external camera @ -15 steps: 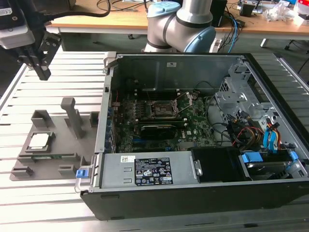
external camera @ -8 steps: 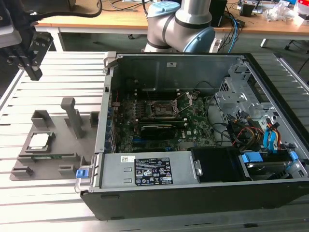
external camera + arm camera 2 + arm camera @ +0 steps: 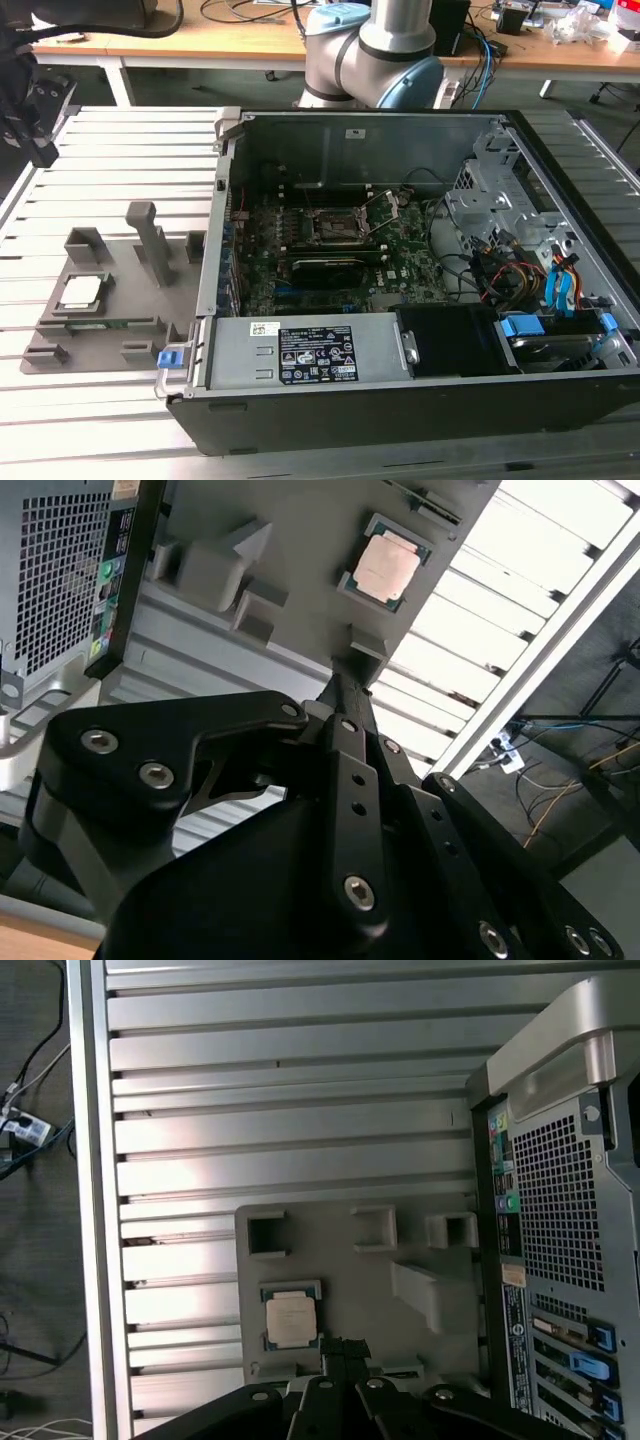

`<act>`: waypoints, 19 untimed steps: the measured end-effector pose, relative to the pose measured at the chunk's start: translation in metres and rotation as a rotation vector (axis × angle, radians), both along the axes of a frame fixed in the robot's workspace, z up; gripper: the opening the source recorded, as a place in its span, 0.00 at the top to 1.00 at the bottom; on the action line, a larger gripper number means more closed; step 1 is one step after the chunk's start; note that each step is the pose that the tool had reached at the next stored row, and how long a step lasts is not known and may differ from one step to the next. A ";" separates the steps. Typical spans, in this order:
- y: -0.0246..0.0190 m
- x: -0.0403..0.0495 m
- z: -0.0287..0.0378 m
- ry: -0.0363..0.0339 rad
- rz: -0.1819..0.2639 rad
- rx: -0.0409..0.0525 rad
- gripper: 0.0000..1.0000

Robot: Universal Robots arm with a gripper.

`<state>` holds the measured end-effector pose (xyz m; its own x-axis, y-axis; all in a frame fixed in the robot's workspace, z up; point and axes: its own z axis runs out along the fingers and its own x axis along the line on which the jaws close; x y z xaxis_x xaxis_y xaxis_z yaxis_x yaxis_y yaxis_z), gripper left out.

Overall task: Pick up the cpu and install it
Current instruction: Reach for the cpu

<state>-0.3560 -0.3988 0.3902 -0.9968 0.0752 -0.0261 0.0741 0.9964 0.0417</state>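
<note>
The tool [image 3: 340, 685] is narrow, its two black fingers drawn together with nothing between them. In both wrist views its tips point down at the grey fixture tray [image 3: 345, 1260] and stay clear of it. The cpu [image 3: 292, 1318] lies flat in a square recess of that tray with its pale metal top facing up, close beside the line of the tool tips but untouched. In the second wrist view its top takes a warm tint from the light. The tray also carries several raised blocks and a taller upright post [image 3: 143, 238], which stands apart from the cpu's recess. The tray rests on the slatted aluminium table [image 3: 300, 1080], just beside the open computer case [image 3: 400, 400], on the exterior view's left of it. In the first wrist view the perforated back panel and ports of the case face the tray. Farther in, the case lies on its side with its interior open to the camera. The green motherboard [image 3: 410, 265] is inside, with the black square socket frame [image 3: 335, 225] near its middle, well apart from the cpu. Behind the case rises the robot arm [image 3: 375, 45], grey with pale blue joint caps.
</note>
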 end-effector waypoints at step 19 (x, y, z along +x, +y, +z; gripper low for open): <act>0.0028 -0.0262 -0.0079 0.0009 0.042 -0.0466 0.89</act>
<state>-0.3822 -0.3959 0.3823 -0.9991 0.0319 -0.0277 0.0320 0.9995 -0.0048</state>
